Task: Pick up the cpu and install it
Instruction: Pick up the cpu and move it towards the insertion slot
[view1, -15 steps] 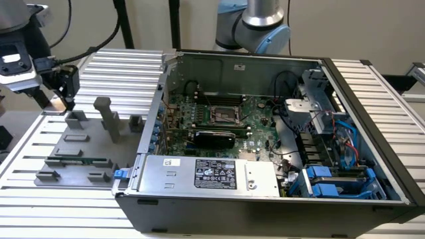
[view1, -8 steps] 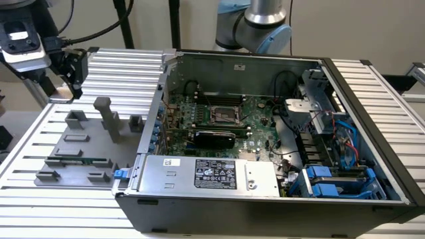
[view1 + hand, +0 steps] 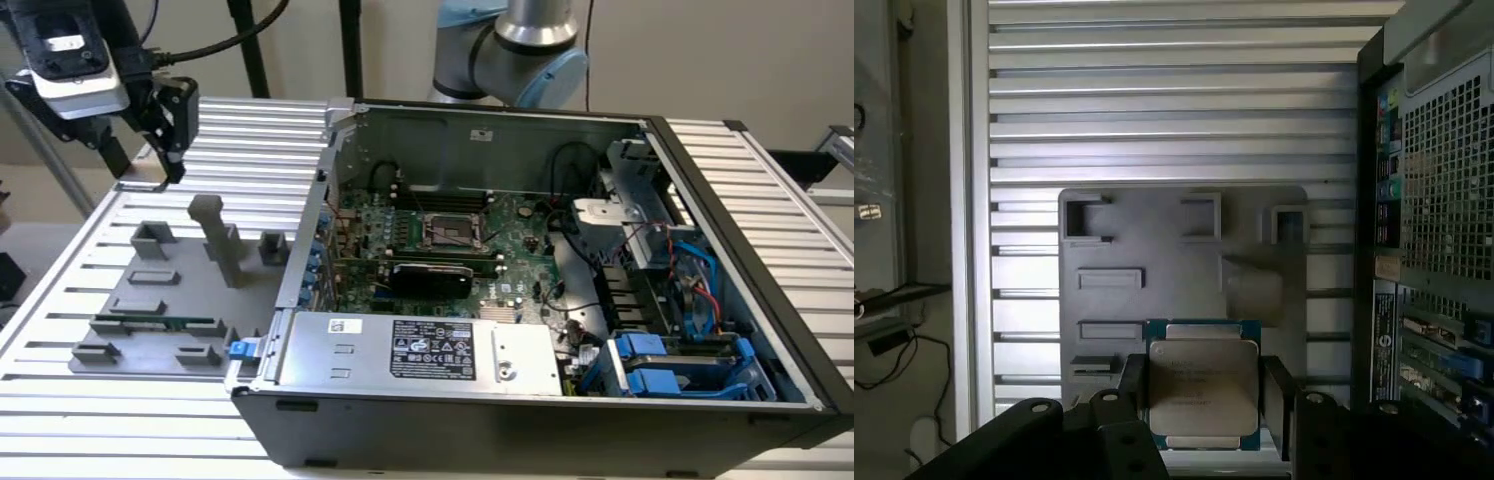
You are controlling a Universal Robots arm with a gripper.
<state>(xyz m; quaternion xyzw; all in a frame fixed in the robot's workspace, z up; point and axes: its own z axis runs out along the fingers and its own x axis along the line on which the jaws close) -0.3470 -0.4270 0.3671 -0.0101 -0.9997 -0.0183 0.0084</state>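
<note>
The cpu [image 3: 1202,385], a flat square chip with a silvery top and a green rim, sits between my gripper's two black fingers [image 3: 1132,392] in the wrist view. My gripper [image 3: 1204,405] is shut on it by two opposite edges. In the exterior view my gripper [image 3: 144,170] hangs high at the far left, above the back edge of the grey fixture plate [image 3: 174,290] and well apart from the open computer case [image 3: 534,400]. The motherboard's cpu socket [image 3: 447,232] lies in the middle of the case, with nothing in its frame that I can make out.
The fixture plate [image 3: 1184,260] carries several raised holders, a tall grey post [image 3: 214,235] and a long green memory stick [image 3: 154,324]. Inside the case lie a power supply [image 3: 427,350], cables and blue drive bays [image 3: 667,365]. The case wall [image 3: 1444,200] stands beside the plate.
</note>
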